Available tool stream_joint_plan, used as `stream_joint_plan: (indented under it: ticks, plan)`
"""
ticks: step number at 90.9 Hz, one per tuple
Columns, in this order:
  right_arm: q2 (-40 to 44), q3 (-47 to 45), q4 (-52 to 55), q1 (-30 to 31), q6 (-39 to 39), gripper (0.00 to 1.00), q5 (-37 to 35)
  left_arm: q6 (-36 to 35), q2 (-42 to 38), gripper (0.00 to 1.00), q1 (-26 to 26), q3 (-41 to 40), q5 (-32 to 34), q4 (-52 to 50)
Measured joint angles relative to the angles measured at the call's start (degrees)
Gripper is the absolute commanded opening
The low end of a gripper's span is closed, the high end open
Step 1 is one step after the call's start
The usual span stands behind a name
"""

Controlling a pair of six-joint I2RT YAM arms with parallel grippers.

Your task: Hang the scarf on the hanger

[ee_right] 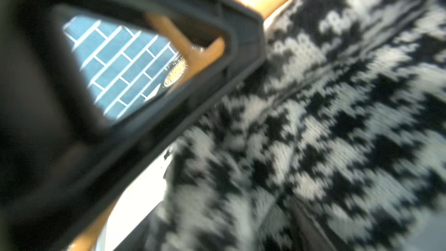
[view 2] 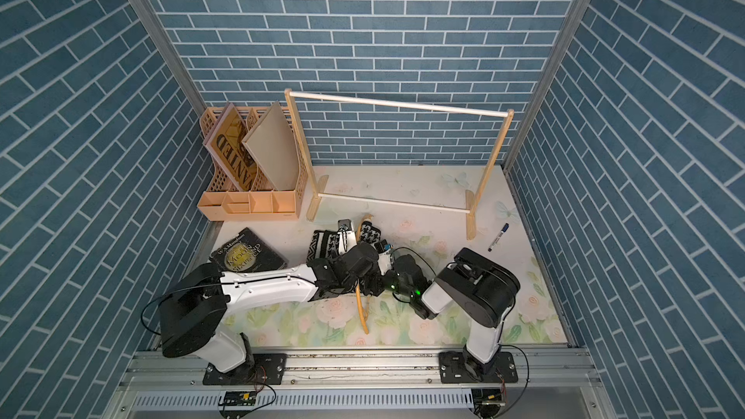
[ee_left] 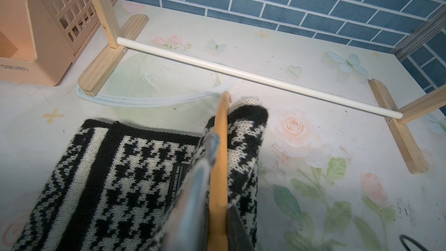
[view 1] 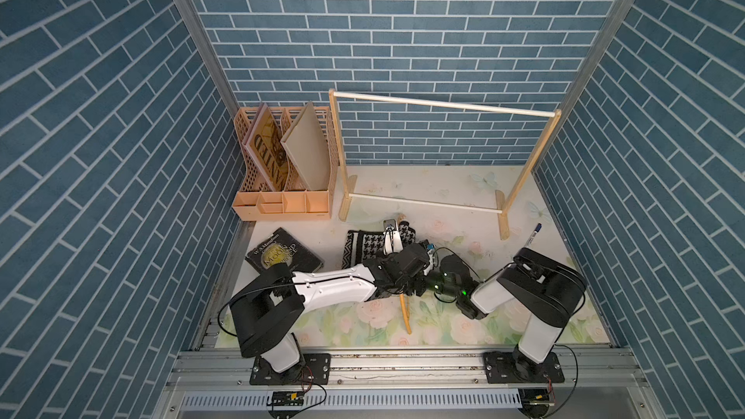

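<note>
free: mat right of scarf | blocked: rack behind, organizer left

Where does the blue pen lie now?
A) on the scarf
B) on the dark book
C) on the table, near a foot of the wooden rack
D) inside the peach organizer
C: in a top view the pen lies on the table, near the rack's foot.

Mid-table: scarf seemingly draped over hanger, before rack; book left.
</note>
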State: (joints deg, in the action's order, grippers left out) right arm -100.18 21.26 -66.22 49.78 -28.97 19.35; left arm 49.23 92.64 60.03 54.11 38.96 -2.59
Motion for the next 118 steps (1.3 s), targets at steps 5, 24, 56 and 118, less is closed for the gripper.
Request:
stream_joint_plan:
  ticks: [5,24,56,118]
  plan:
    - [1.25,-0.46,1.29,0.20,1.20,0.83,-0.57,0.00,0.02,0.00,0.00,0.00,-0.02,0.09]
    - [4.39,-1.64,4.35,0.61,4.09,0.82,-1.86,0.07,0.07,0.00,0.00,0.00,-0.22,0.37]
    - [25.09,-10.01,13.90,1.22,7.96,0.72,-8.83,0.48,0.61,0.00,-0.13,0.00,-0.20,1.25]
    - [5.33,7.21,5.86,-9.57,11.45,0.00,-9.20,0.50,0.24,0.00,-0.26,-0.11,-1.51,1.70]
